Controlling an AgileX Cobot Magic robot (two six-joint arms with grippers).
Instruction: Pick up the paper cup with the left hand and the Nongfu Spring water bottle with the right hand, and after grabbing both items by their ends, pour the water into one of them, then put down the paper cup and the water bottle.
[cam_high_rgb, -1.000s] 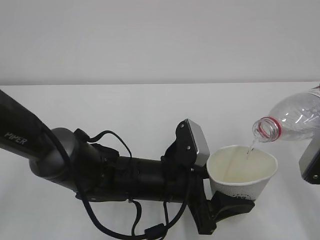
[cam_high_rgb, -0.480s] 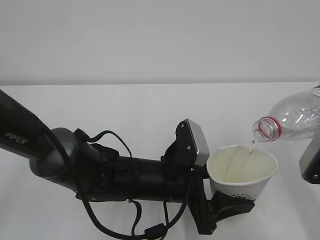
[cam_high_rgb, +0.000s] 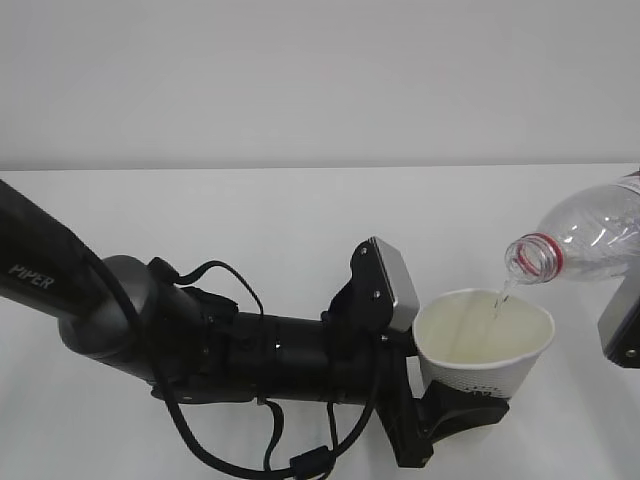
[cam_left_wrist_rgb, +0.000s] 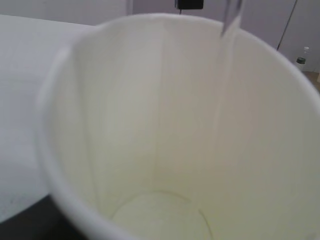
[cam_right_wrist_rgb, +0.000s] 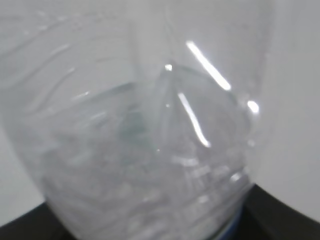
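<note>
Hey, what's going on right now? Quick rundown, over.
Left pincer holds paper cup upright. Right pincer holds tilted water bottle, barely in frame. Thin stream of water falling into cup. Nothing in the way.

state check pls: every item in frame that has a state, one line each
White tapered paper cup: upright, held at its base, catching water.
Clear ribbed plastic bottle with red neck ring: uncapped, tipped mouth-down above the cup, pouring.
Water: thin stream running into the cup.
Left claw: shut on the cup.
Right claw: mostly off frame, holding the bottle's far end.
</note>
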